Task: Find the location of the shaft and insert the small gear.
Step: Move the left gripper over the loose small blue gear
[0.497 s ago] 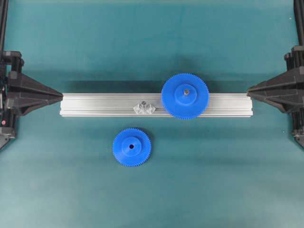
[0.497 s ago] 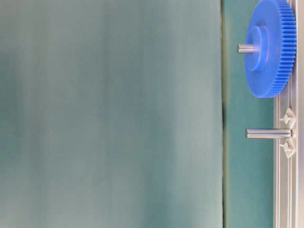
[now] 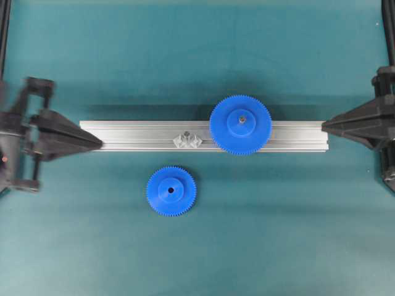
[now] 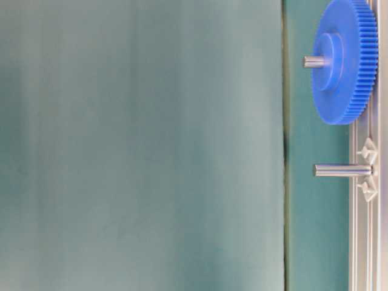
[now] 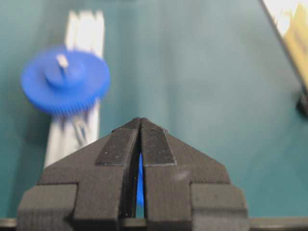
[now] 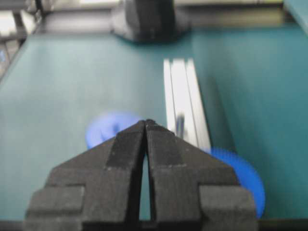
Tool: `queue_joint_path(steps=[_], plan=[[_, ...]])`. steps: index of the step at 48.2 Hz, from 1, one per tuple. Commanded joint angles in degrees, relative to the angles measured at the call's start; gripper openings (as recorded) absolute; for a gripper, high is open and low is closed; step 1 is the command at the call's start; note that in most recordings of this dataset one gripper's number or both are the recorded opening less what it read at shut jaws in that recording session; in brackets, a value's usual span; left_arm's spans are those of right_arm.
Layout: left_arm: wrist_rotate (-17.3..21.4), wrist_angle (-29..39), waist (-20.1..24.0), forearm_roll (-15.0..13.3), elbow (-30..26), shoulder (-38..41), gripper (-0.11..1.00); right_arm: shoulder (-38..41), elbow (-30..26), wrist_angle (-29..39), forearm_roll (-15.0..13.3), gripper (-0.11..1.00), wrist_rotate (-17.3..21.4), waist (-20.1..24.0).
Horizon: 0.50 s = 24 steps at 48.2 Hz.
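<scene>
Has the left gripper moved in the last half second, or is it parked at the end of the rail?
Yes. In the overhead view the left gripper has advanced rightward; its tip now overlaps the left end of the aluminium rail, where before it stopped at that end.

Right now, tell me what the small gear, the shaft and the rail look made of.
Small gear: likely moulded plastic, uniform bright blue, matte. Shaft: looks like bare metal, grey with a bright highlight. Rail: probably extruded aluminium, silvery and grooved lengthwise.
</scene>
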Motion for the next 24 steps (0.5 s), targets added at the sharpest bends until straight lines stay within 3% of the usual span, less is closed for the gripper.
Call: queue_joint_path(steps=[1, 16, 20, 24], plan=[[-0.1, 1.1, -0.6, 0.1, -3.9, 4.8, -0.01, 1.1, -1.8, 4.1, 0.1, 0.07, 0.4, -1.1], [-0.2, 10.5, -4.0, 0.1, -12.0, 18.3, 0.02, 2.5, -2.6, 10.7, 0.0, 0.08, 0.3, -4.7], [-0.2, 11.2, -4.0, 0.2, -12.7, 20.2, 0.13, 2.5, -3.0, 12.0, 0.0, 0.08, 0.3, -5.1], [-0.1, 11.2, -4.0, 0.1, -12.9, 21.8, 0.3, 2.5, -3.1, 13.4, -0.1, 0.08, 0.3, -5.2]])
